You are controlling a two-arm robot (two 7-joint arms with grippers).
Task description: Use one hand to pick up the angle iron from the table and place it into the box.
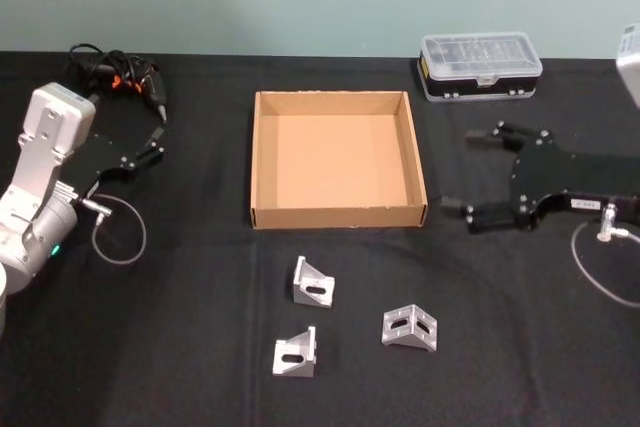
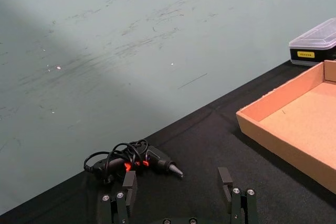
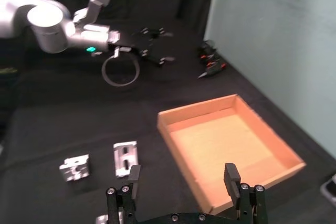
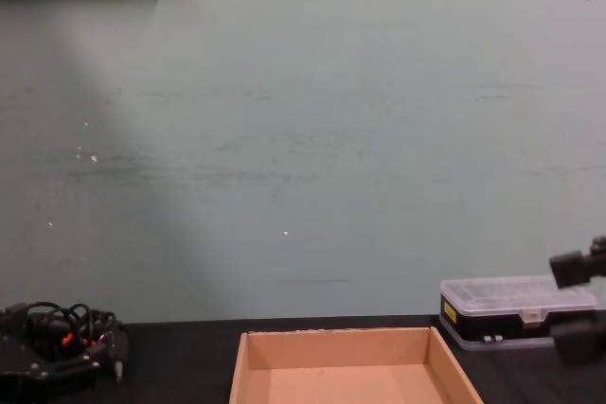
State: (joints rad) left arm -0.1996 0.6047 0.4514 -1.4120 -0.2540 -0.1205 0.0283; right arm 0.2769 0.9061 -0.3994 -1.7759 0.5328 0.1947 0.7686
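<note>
Hovering right of the cardboard box, right gripper spread wide, empty. Left gripper parked left, fingers apart. Three angle irons on table before box. Probably stiff, light, slick: pinch one flat flange.

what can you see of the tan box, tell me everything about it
The box is a wide, shallow, open-topped tray that looks like tan cardboard, with four low thin walls. It is empty and sits flat on the black table. The nearest angle iron lies nearer the robot, apart from its front wall; only the table touches it.
</note>
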